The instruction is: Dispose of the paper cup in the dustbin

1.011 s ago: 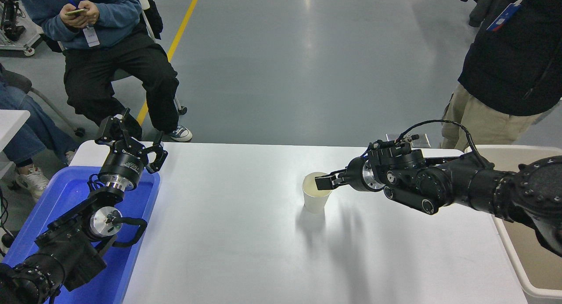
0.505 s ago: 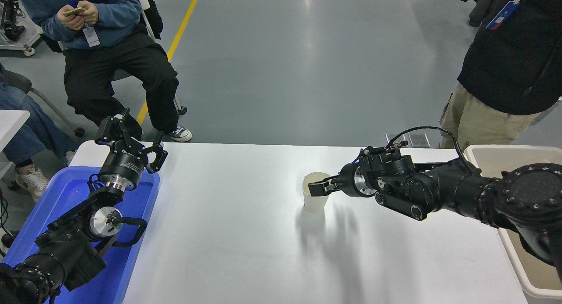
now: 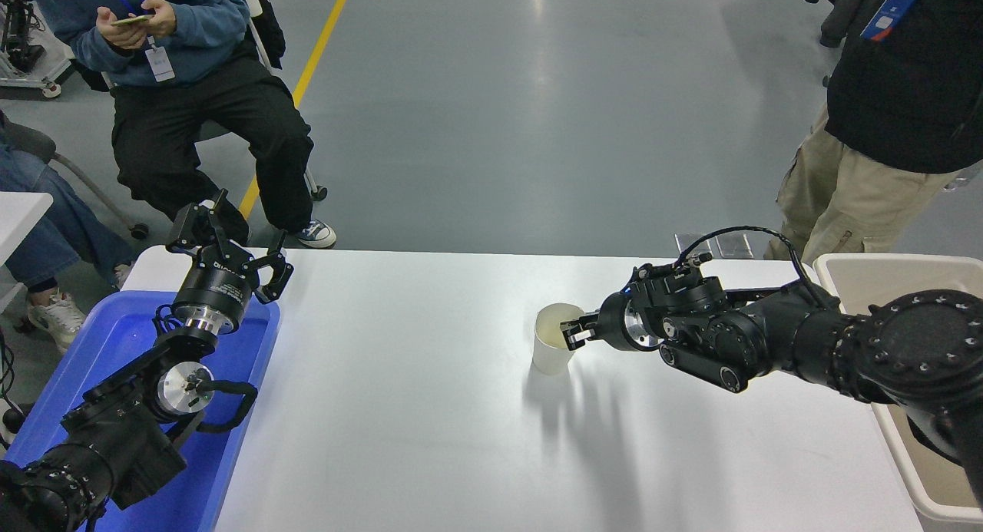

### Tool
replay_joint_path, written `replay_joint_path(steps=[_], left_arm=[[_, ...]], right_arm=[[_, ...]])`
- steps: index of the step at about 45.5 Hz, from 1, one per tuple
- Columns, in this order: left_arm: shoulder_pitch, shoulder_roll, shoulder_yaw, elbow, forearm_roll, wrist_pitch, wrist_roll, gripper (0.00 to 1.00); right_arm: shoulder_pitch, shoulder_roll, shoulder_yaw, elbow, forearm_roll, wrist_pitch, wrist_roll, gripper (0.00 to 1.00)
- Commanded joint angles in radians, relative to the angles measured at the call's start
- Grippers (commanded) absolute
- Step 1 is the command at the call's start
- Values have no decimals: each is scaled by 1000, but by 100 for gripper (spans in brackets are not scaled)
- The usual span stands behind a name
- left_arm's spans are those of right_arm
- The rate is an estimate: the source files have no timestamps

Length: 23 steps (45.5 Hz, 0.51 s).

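1. Your right hand [image 3: 572,337] comes in level from the right and sits at the near-right rim of the paper cup [image 3: 554,348]. The fingertips look nearly together, and seem to pinch the cup's wall at the rim, one tip inside the mouth and one outside. I can't be certain the grip is firm; the tips are small and dark against the cup.

2. The cup stands upright on the white surface [image 3: 430,409], a little right of its middle, mouth up, pale inside, and nothing shows in it. Whether its base rests on the surface or is just clear of it, I can't tell.

3. Expect it to handle as very light and thin-walled. Paper like this buckles under a hard squeeze, and the waxy inside may be a bit slick.

4. The rolled rim is the stiffest part, so a pinch just below it, across the wall, is the sensible hold. Close gently; the wall will fold if you overdo it, and a one-sided rim grip may let the cup swing or tilt.

5. The dustbin [image 3: 891,265] stands off the surface's right end, well apart from the cup, partly hidden by your right arm.

6. Your left hand [image 3: 230,244] is parked over the blue tray [image 3: 115,340] at the lower left, fingers spread, holding nothing.
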<state>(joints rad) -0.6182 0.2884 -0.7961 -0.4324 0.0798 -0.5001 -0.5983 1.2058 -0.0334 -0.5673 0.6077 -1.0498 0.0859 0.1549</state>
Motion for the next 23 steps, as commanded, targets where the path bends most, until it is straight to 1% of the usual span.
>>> replay_joint_path(steps=[1,11,23], left_arm=[[0,0,0,0,0,0,0,100],[0,0,0,0,0,0,0,100],[0,0,0,0,0,0,0,100]], right_arm=[[14,0,-5,6,7,8,2,0],[51,-5,0,21,13,38,17,0],[224,-72,6,161,91,166,46,0]])
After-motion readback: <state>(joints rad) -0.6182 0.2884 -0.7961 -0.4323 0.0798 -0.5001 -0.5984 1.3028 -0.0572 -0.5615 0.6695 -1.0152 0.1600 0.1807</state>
